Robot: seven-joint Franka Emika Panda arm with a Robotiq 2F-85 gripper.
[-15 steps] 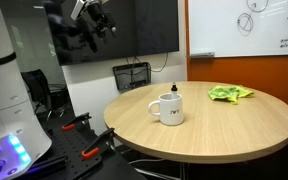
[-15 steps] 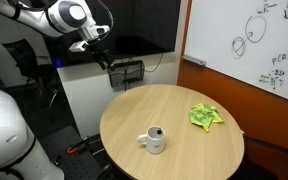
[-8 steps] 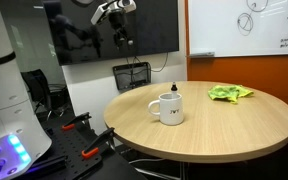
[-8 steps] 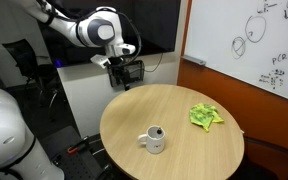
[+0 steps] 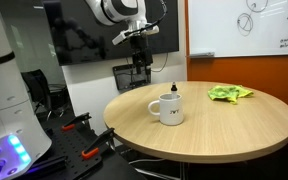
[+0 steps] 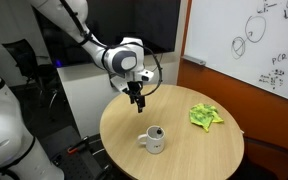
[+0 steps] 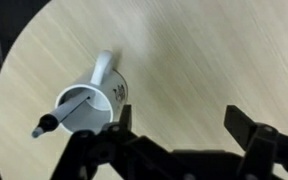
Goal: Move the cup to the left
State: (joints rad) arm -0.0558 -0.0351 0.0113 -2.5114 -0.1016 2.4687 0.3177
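Observation:
The cup is a white ceramic mug with a side handle, standing upright on the round wooden table. It shows in both exterior views and in the wrist view, where a dark marker-like stick leans inside it. My gripper hangs above the table's far side, well above and apart from the cup. In the wrist view the two fingers are spread wide with only bare tabletop between them. The gripper is open and empty.
A crumpled green cloth lies on the table near the whiteboard side, also in the exterior view. A black wire basket stands behind the table. A whiteboard hangs on the wall.
The arm has swung from high beside the dark screen over to the table and lowered, so the gripper now hangs above the tabletop nearer the cup. The cup has not moved.

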